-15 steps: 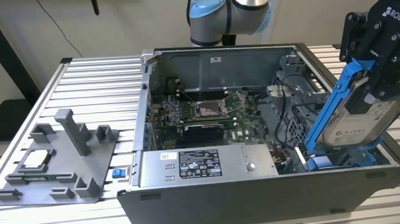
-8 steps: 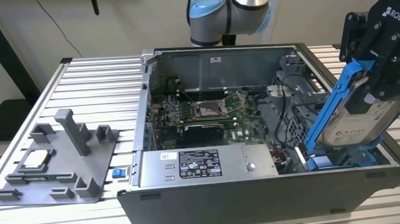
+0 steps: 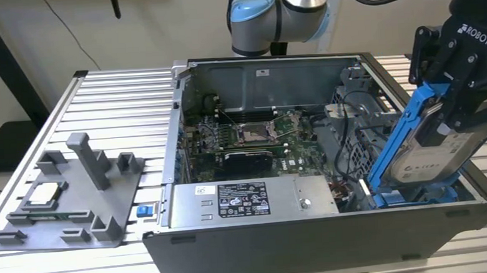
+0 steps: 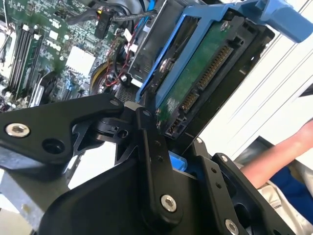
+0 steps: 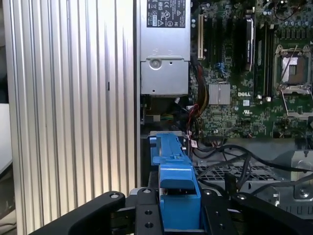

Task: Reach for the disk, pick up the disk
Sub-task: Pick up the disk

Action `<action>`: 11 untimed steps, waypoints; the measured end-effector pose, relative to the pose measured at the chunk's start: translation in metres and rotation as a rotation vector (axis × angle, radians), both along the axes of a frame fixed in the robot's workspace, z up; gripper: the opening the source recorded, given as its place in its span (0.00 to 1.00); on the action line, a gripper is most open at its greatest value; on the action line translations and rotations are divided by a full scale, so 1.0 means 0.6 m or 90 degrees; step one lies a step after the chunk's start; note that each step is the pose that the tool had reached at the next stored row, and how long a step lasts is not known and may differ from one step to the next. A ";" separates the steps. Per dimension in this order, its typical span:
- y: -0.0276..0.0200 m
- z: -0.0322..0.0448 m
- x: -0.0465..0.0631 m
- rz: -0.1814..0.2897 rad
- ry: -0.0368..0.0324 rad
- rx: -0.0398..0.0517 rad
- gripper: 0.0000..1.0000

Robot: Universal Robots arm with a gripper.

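- The gripper pinches the disk, its black fingers pressed against the blue rails.
- In the exterior view the disk sits at about 3 o'clock from the motherboard, tilted steeply, its lower end at the computer case's drive bay on the exterior view's right.
- It looks lifted partly out, though whether that end is touching the bay is hard to tell.
- A grey fixture tray lies on the ribbed table at 9 o'clock from the case.
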State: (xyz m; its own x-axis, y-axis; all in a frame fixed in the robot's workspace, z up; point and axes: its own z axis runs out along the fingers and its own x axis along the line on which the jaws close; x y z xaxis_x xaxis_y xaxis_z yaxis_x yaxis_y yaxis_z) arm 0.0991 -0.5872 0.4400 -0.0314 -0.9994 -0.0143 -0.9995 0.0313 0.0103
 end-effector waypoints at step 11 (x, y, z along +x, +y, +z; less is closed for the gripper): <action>-0.0047 -0.006 0.010 0.000 0.0003 0.0000 0.00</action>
